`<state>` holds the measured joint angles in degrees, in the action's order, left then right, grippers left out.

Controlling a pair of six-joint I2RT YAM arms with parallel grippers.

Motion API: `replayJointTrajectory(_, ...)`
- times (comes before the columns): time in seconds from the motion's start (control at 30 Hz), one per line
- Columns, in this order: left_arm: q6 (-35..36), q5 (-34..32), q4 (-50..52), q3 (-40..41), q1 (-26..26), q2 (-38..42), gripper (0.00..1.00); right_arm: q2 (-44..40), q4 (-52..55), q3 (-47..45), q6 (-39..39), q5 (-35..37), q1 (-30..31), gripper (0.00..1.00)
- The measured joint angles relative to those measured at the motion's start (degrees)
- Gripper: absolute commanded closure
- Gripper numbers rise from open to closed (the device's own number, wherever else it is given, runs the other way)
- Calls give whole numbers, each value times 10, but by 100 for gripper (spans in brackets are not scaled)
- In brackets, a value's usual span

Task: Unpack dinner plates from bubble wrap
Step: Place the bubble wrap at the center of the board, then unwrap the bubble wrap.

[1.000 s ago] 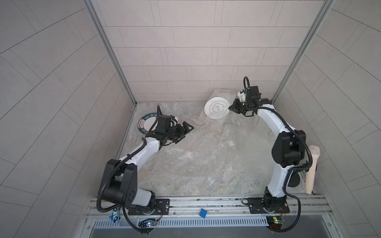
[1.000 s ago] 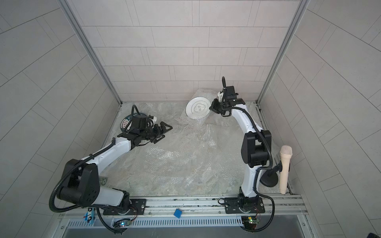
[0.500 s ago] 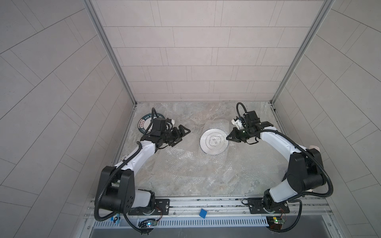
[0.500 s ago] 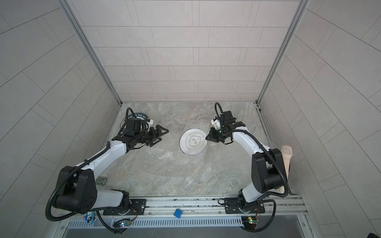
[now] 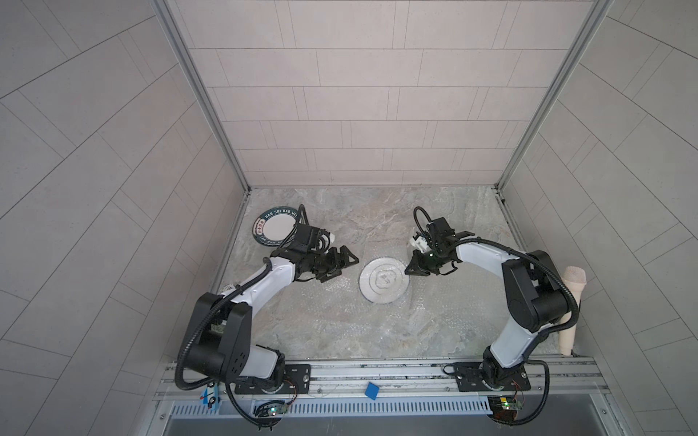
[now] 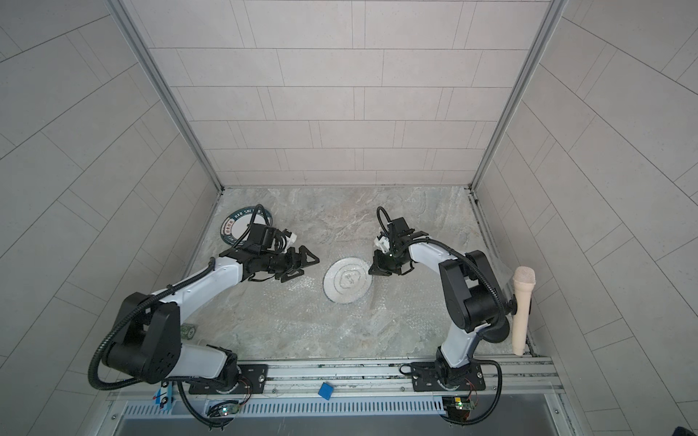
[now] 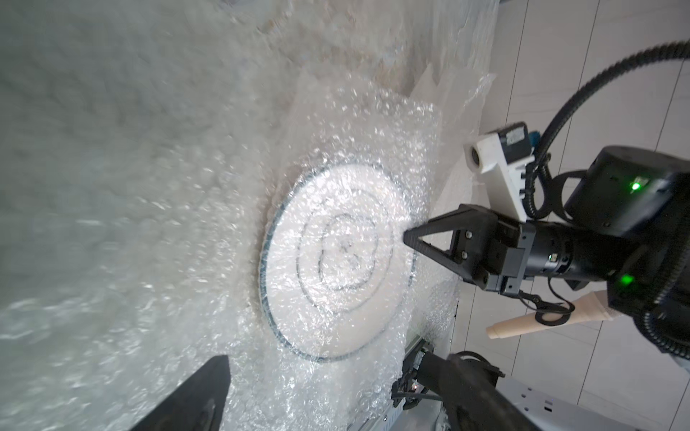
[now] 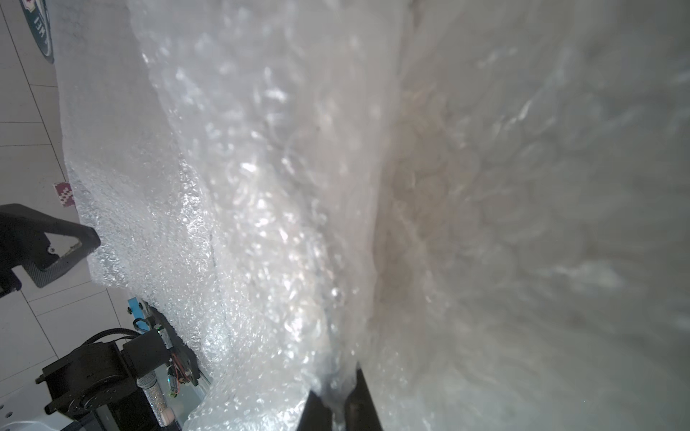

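A beige cylinder (image 5: 577, 290) stands beside the marbled tabletop (image 5: 377, 211).

White plate (image 5: 383, 278), faint grey rings

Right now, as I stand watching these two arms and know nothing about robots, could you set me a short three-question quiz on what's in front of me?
1. True or false: the left hand stands open and empty.
2. What does the right hand pinch? A) a spoon B) the bubble wrap C) a cloth
3. Which plate lies bare: the ringed plate or the green-rimmed plate?
Key: 1 true; 2 B; 3 the green-rimmed plate.
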<state>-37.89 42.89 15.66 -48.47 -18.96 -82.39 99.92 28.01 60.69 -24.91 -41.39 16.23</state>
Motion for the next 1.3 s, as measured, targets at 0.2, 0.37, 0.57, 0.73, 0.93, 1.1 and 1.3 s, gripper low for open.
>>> replayJointTrajectory(0.2, 3, -6, 0, -30, -59, -58, 10, 29, -4, 29, 8, 2, 9, 84)
replayJointTrajectory(0.37, 0, -8, -15, -69, -91, -109, 13, 32, 4, 39, 11, 15, 19, 70)
replayJointTrajectory(0.57, -14, -7, -52, -86, -110, -163, 15, 20, 33, 47, 22, 38, 21, 58)
replayJointTrajectory(0.73, -23, -8, -67, -86, -114, -185, 16, -22, 69, 53, 25, 81, 21, 58)
replayJointTrajectory(0.93, -21, -20, -64, -86, -114, -186, 16, -66, 85, 36, 26, 98, 30, 61)
replayJointTrajectory(1.1, -9, -44, -42, -86, -114, -186, 16, -68, 86, -14, 22, 99, 44, 61)
replayJointTrajectory(1.3, -6, -57, -31, -85, -114, -186, 16, -62, 68, -45, 6, 90, 45, 69)
